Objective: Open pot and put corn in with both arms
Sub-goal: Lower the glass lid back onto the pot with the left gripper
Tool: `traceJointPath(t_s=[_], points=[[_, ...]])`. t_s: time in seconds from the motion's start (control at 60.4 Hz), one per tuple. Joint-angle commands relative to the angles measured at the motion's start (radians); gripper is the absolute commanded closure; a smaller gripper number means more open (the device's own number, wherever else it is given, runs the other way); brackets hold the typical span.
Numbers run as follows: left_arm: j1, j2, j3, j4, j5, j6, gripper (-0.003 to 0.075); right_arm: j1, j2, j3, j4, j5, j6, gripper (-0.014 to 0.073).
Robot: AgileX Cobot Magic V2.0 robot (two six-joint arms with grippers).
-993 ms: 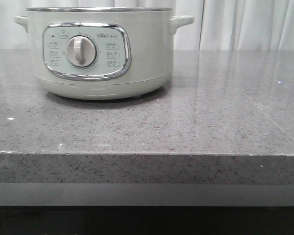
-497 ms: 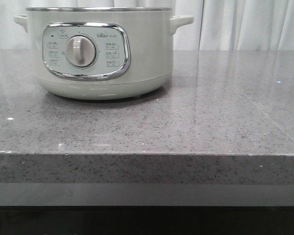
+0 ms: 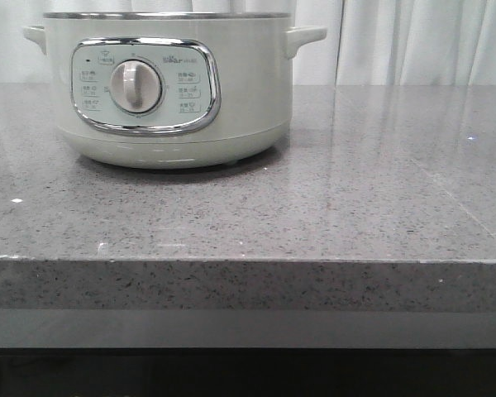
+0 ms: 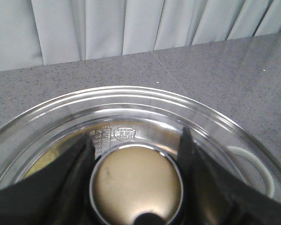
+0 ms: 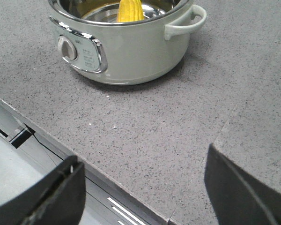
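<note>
Corn stood inside the pot when I checked the right wrist view: a yellow cob, upright or nearly so, against the steel inner wall, with only its upper part in frame. I could not see it from the front view, where the pot's wall hid the interior.

The pot sat on the grey speckled countertop, left of centre and toward the back, its chrome-framed control panel and white dial facing the camera. One side handle projected on the right; the other was fully in frame at the left. White curtains hung behind the counter. No lid sat on the steel rim.

On the left wrist view I found the glass lid directly beneath the camera. The left gripper had its two dark fingers set on either side of the lid's round metallic knob, pressed against it, so I recorded it as clamped on the knob. Grey countertop and curtain showed beyond the lid's edge.

On the right wrist view the right gripper had its fingers spread wide apart with nothing between them, positioned over the counter's front edge, well apart from the pot.
</note>
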Motion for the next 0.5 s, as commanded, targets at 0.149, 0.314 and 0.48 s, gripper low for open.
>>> traceJointPath(t_s=[0.149, 0.314, 0.48], points=[[-0.006, 0.013, -0.085, -0.014, -0.157, 0.003, 0.0481, -0.007, -0.001, -0.026, -0.002, -0.066, -0.002, 0.0043], [-0.006, 0.048, -0.093, -0.012, -0.189, 0.003, 0.0481, -0.007, -0.001, -0.026, -0.002, -0.067, -0.002, 0.0043], [-0.015, 0.067, -0.094, 0.011, -0.167, 0.003, 0.0481, -0.007, -0.001, -0.026, -0.002, -0.066, -0.002, 0.0043]])
